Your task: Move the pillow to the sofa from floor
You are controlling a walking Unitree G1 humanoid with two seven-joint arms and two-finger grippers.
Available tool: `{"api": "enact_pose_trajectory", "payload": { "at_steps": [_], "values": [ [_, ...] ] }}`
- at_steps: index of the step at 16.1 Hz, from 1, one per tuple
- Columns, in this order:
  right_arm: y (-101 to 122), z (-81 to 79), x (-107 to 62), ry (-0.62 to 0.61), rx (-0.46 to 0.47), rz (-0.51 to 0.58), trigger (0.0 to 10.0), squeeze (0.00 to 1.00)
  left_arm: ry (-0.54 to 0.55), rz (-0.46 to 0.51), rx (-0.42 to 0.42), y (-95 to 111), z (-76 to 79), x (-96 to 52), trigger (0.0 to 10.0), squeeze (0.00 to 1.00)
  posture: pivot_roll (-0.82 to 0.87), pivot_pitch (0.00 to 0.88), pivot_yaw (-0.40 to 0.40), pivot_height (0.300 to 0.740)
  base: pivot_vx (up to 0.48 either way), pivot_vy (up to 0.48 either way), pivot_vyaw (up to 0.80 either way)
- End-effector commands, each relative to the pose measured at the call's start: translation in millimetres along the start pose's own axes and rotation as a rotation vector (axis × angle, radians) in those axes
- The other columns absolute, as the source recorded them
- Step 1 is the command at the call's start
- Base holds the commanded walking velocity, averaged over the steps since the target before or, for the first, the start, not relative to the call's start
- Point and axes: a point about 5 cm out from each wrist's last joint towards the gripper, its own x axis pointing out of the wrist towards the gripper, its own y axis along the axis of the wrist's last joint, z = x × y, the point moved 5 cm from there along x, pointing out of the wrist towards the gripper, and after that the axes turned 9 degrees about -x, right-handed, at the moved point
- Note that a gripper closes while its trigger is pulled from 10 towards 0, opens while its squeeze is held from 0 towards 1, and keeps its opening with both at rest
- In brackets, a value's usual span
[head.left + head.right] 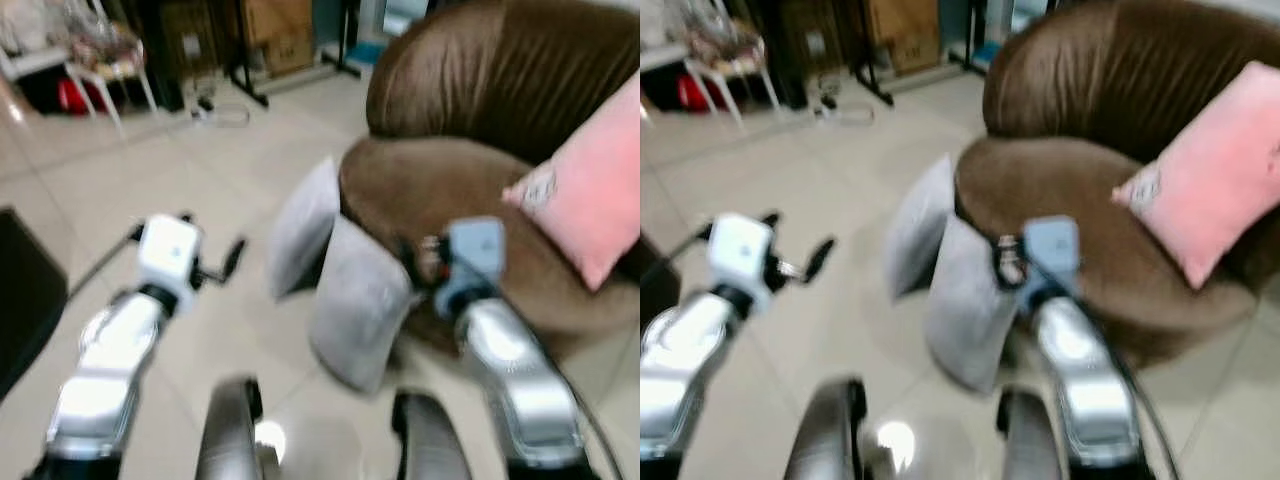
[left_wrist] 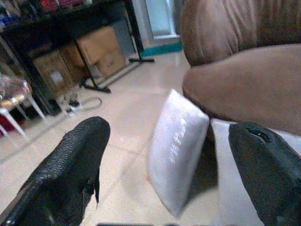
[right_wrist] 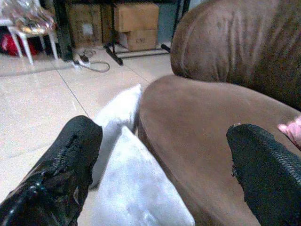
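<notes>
Pale glossy floor tiles, running back to a dark shelf unit with cardboard boxes beneath it, a white chair off in the far left corner and a loose cable lying near a black stand foot. Two grey pillows on that floor, both propped upright against the front edge of the brown sofa: nearer pillow leaning on the seat's lower front, farther pillow just behind it and touching the seat's rounded corner. Neither held nor touched. Pink pillow up on the sofa seat, resting against the backrest at its right end. Left pincer spread wide, fingers well apart, hovering above bare floor to the left of the grey pair and pointing toward the farther one. Right pincer likewise released, black fingers parted, raised near the sofa's front edge just to the right of the nearer pillow. Head views blurred; silver forearms at the bottom.
</notes>
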Motion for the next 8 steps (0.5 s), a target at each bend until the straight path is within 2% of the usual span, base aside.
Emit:
{"api": "enact_pose_trajectory", "payload": {
  "at_steps": [1,8],
  "values": [
    [-8.5,17.7,-2.1,-0.057,-0.002,-0.034,10.0,0.00,-0.041,0.021,-0.011,5.7,12.5,4.4,10.0,0.55,-0.12,0.000,-0.002,0.540,0.375,0.000,0.00],
    [-7.5,16.9,-1.2,-0.048,-0.010,-0.034,10.0,0.00,-0.040,0.026,-0.011,7.2,13.1,5.2,10.0,0.53,-0.12,0.000,-0.003,0.540,0.399,0.000,0.00]
  ]
}}
